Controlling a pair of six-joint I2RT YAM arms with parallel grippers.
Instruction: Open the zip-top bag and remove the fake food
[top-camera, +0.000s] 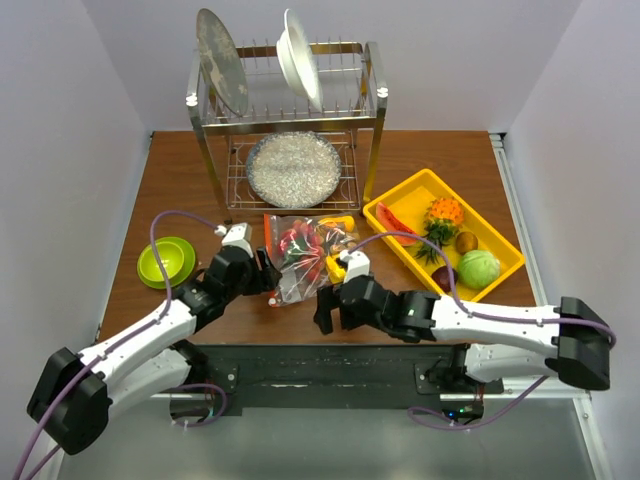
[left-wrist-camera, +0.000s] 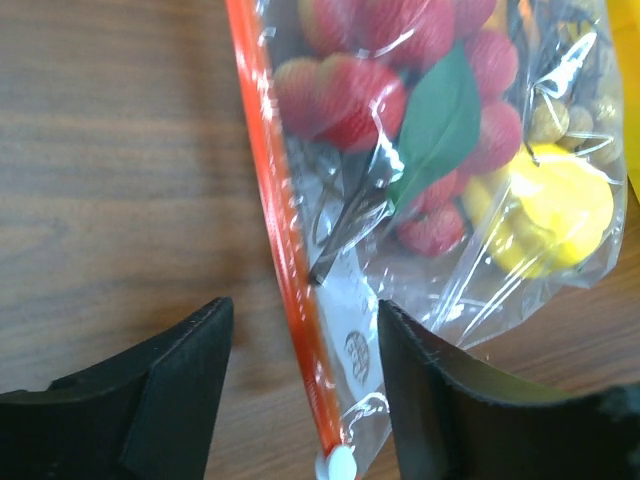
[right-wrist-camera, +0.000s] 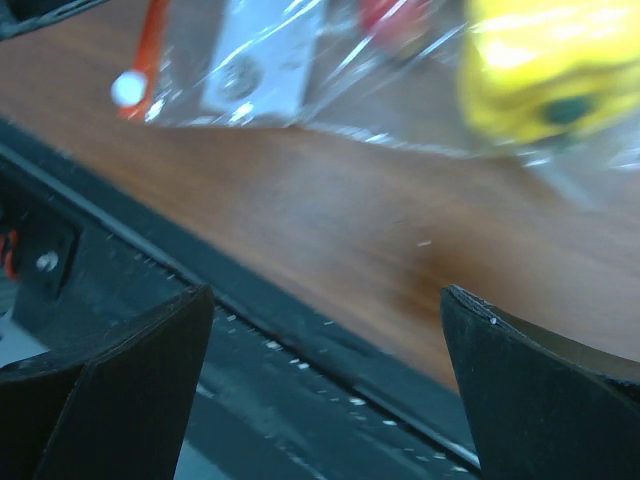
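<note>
The zip-top bag (top-camera: 305, 255) lies on the brown table in front of the dish rack. In the left wrist view its orange-red zipper strip (left-wrist-camera: 285, 250) runs down to a white slider (left-wrist-camera: 340, 466), next to a white label (left-wrist-camera: 350, 325). Inside are the fake food: red pieces (left-wrist-camera: 350, 85), a yellow pepper (left-wrist-camera: 555, 205) and small brown balls (left-wrist-camera: 560, 110). My left gripper (left-wrist-camera: 300, 310) is open, its jaws either side of the zipper strip near the slider end. My right gripper (right-wrist-camera: 327, 295) is open and empty over the table's front edge, just short of the bag's corner (right-wrist-camera: 255, 60).
A yellow tray (top-camera: 482, 222) at the right holds a pale green cabbage (top-camera: 478, 268) and other toy foods. A green bowl (top-camera: 166, 261) sits at the left. A metal dish rack (top-camera: 290, 110) with plates stands behind the bag. A black strip (top-camera: 320, 365) borders the near edge.
</note>
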